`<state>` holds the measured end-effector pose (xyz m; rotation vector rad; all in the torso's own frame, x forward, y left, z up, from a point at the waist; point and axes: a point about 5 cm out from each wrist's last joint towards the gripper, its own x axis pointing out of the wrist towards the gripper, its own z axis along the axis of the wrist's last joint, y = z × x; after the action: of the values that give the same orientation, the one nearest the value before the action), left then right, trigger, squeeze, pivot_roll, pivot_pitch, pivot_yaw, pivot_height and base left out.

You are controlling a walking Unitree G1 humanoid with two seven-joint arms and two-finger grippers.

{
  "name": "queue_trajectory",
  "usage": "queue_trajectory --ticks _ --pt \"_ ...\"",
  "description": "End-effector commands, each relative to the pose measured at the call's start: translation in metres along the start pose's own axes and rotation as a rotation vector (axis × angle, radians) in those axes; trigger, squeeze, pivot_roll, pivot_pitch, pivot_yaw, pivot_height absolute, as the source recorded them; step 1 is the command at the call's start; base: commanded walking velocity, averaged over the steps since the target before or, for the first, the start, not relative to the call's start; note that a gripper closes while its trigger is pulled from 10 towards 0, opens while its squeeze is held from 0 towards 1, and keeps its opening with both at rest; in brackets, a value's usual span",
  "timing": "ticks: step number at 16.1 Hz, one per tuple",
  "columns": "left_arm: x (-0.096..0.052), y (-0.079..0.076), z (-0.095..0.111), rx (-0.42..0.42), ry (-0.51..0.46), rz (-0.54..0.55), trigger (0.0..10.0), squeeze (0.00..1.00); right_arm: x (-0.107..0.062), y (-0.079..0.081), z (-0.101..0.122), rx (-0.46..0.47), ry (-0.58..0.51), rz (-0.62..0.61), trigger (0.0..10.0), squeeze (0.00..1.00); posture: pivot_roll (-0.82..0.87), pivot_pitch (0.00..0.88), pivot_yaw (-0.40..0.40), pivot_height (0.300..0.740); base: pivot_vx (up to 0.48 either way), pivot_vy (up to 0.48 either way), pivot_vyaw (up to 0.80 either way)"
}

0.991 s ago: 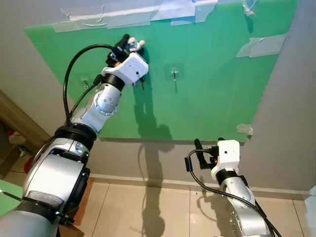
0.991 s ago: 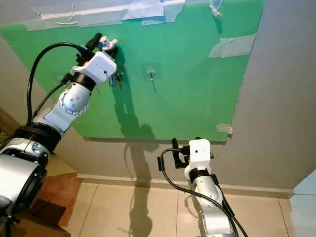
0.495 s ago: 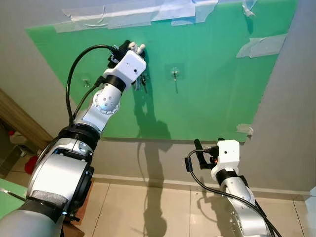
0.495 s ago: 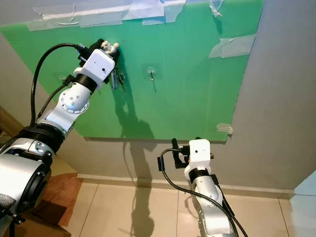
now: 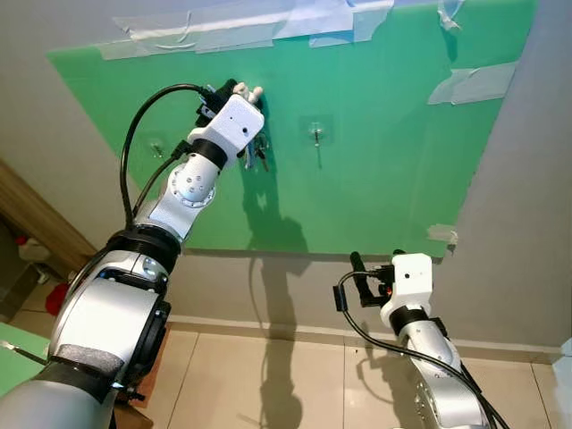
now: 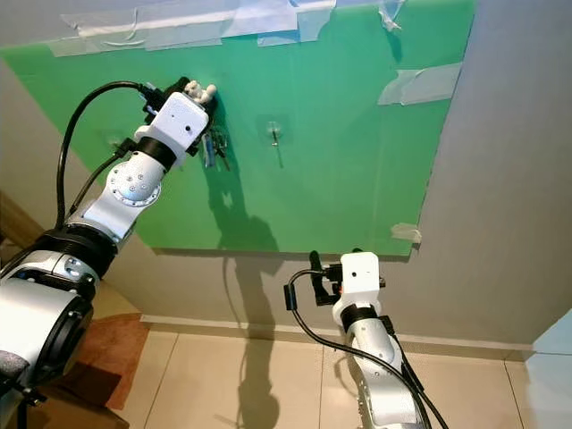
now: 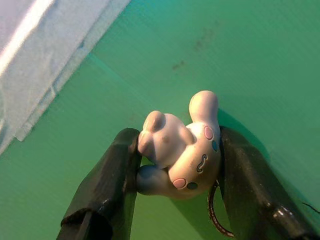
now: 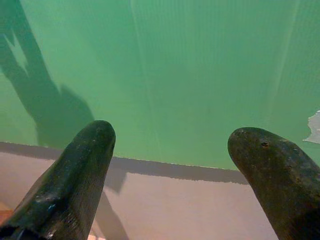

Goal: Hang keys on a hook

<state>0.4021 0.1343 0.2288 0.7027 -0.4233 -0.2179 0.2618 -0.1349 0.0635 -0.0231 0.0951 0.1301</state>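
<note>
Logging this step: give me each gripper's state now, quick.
Left gripper: shut on the white figurine keychain, held up against the green board, keys dangling below.
Right gripper: open, holding nothing, low by the board's bottom edge.

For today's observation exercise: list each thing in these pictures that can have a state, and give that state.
left gripper: raised to the board, shut on the white figurine keychain
keys: dangling below the gripper
middle hook: bare
right gripper: open, held low
green board: taped to wall
</note>
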Motion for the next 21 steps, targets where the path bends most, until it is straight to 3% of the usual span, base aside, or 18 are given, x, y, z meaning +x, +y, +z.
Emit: queue_trajectory --ticks 1,6,16,21 --pt "-0.008 -0.007 -0.017 -0.007 0.084 -0.048 0.0 0.0 -0.001 0.008 0.001 0.004 0.004 0.022 10.0 0.0 -0.09 0.064 0.217 0.74 0.0 0.0 0.0" --pt "-0.012 -0.018 -0.019 -0.025 0.092 -0.096 0.0 0.0 -0.001 0.007 0.0 0.004 0.011 0.021 10.0 0.0 -0.09 0.069 0.215 0.74 0.0 0.0 0.0" --pt "-0.013 -0.022 -0.017 0.009 0.063 -0.116 0.0 0.0 0.0 0.007 0.001 -0.016 0.011 0.031 10.0 0.0 -0.09 0.064 0.207 0.74 0.0 0.0 0.0" --pt "-0.011 -0.02 -0.014 0.012 0.047 -0.107 0.0 0.0 0.001 0.008 0.002 -0.03 0.008 0.036 10.0 0.0 -0.09 0.061 0.211 0.74 0.0 0.0 0.73"
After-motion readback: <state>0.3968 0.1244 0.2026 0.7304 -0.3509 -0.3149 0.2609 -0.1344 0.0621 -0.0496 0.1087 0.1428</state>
